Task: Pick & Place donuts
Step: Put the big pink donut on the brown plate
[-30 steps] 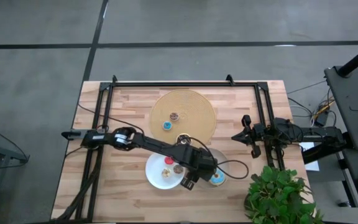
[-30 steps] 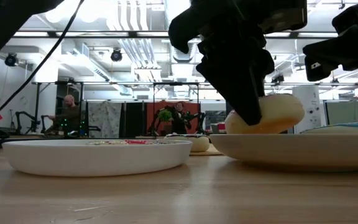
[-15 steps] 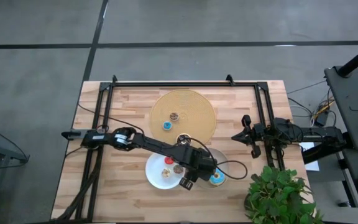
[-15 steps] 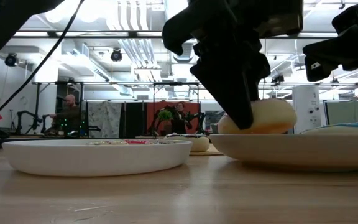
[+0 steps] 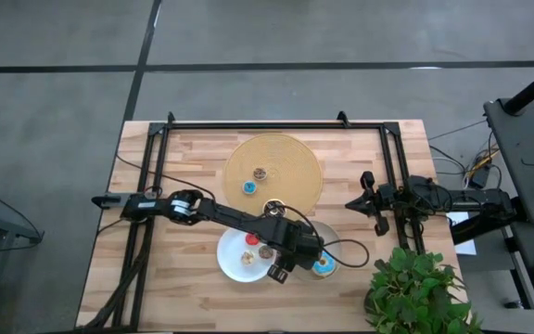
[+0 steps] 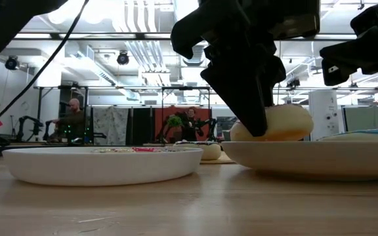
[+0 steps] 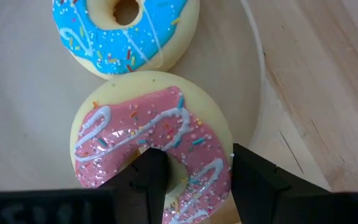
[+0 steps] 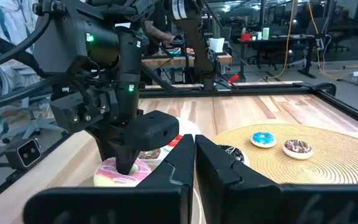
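While just above the beige plate (image 7: 36,93), the pink donut (image 7: 151,140) is pinched by the left gripper (image 7: 191,180), right beside the blue donut (image 7: 126,31); the right gripper's (image 8: 194,155) jaws are pressed together.

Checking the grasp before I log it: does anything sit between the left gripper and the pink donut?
Nothing visible does. The left gripper straddles the pink donut, one finger in its hole, one outside its rim. The blue donut lies lower, on the plate.

Left gripper (image 5: 283,263) over beige plate (image 5: 235,267); blue donut (image 5: 324,267) beside it; right gripper (image 5: 367,199) at table edge
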You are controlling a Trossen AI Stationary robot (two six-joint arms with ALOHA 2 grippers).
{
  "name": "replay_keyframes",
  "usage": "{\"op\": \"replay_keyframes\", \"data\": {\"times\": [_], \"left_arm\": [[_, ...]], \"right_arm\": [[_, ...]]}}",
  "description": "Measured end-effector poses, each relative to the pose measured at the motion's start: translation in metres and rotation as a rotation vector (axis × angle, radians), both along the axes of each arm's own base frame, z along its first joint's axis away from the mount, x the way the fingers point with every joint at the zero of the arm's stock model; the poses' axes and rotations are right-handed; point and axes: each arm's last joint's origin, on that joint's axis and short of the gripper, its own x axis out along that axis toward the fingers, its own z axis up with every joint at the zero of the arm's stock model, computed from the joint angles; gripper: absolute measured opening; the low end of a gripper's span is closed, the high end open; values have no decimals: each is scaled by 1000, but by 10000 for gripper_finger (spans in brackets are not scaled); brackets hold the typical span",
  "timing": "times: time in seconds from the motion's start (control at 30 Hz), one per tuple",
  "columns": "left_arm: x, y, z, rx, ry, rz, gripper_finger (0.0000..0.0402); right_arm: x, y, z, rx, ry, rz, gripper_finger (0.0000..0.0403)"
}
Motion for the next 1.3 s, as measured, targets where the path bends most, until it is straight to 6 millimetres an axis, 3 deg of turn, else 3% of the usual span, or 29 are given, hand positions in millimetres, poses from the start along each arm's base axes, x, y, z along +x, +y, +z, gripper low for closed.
{"op": "replay_keyframes", "data": {"times": [0.87, 1.3], "left_arm": [[0, 0, 0, 1, -1, -16, 130], [0, 0, 0, -2, -3, -17, 196]], "right_arm": [[0, 0, 0, -1, 0, 0, 8], [0, 0, 0, -4, -1, 0, 8]]}}
